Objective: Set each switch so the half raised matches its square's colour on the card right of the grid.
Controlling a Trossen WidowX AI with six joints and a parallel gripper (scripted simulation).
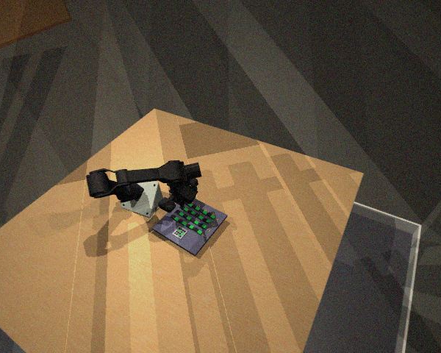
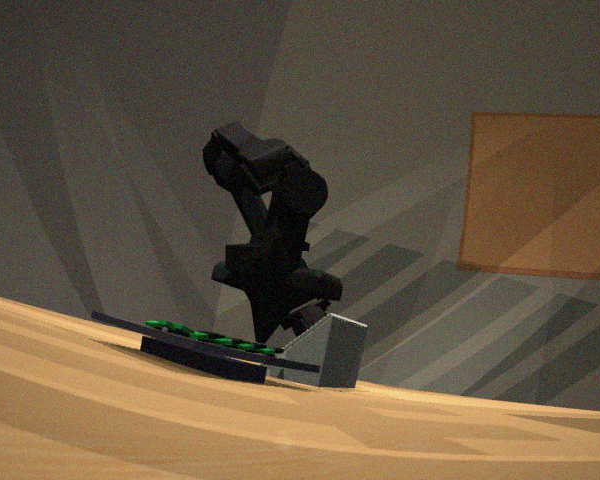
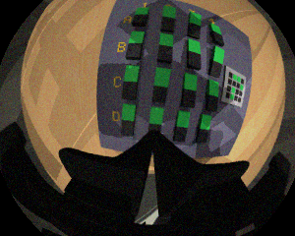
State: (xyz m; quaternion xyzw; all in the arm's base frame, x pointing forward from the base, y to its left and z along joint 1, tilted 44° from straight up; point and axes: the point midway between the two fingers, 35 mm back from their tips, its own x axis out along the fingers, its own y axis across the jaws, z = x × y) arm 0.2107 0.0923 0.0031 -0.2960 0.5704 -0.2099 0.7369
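The slate-blue panel (image 1: pixel 194 245) (image 3: pixel 106 98) bears a grid of green-and-dark rocker switches in rows A to D, row D nearest the arm. The small pale card (image 1: pixel 179 232) (image 3: pixel 234 87) lies right of the grid; it mixes green and dark squares, several too blurred to read surely. My gripper (image 2: pixel 260 338) (image 3: pixel 153 134) is shut and empty, pointing down at the near row. In the wrist view its tips overlap the dark near half of switch D2 (image 3: pixel 156 116); contact cannot be told. Which half is raised on each switch is hard to tell.
The pale grey wedge-shaped base block (image 1: pixel 140 205) (image 2: pixel 344 351) stands close to the panel's near side. A dark bin with a pale rim (image 1: pixel 414 265) is beyond the table's right edge. An orange board (image 1: pixel 23 18) (image 2: pixel 543 196) is in the background. Shadow bands cross the table.
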